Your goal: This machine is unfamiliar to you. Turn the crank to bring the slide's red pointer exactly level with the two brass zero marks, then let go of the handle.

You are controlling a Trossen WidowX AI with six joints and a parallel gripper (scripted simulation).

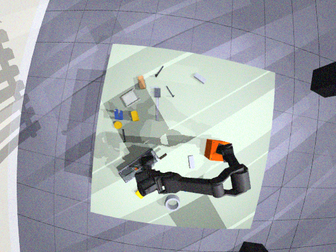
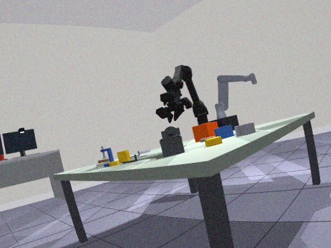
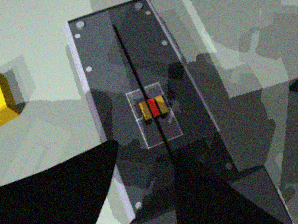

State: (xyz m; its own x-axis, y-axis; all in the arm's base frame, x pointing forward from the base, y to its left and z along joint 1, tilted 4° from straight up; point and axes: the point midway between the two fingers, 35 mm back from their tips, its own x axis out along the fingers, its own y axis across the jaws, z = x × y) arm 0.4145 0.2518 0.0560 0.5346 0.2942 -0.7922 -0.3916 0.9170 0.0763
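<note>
Pale-green tabletop (image 1: 244,102) (image 2: 137,172); red ptr (image 3: 153,107) btwn brass marks (image 3: 161,104), looks lvl; pincer (image 1: 139,169) (image 2: 172,120) (image 3: 147,155) part-open, empty.

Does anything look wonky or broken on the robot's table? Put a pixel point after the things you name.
Nothing stands out as broken or spilled. The red pointer (image 3: 153,107) sits neatly between two brass marks (image 3: 145,110) (image 3: 162,104), and the gripper (image 2: 173,119) hangs above the machine (image 2: 172,146) (image 3: 132,65).

The top view looks almost straight down from high above, the table (image 1: 241,102) (image 2: 146,171) whole in it and floor around. The exterior view stands lower and off the table's near corner, looking slightly tilted across its top — far enough to take in its legs. The wrist view faces down, close over a grey machine (image 1: 126,175) (image 2: 172,147) (image 3: 120,165) on the table; all three share that machine.
</note>
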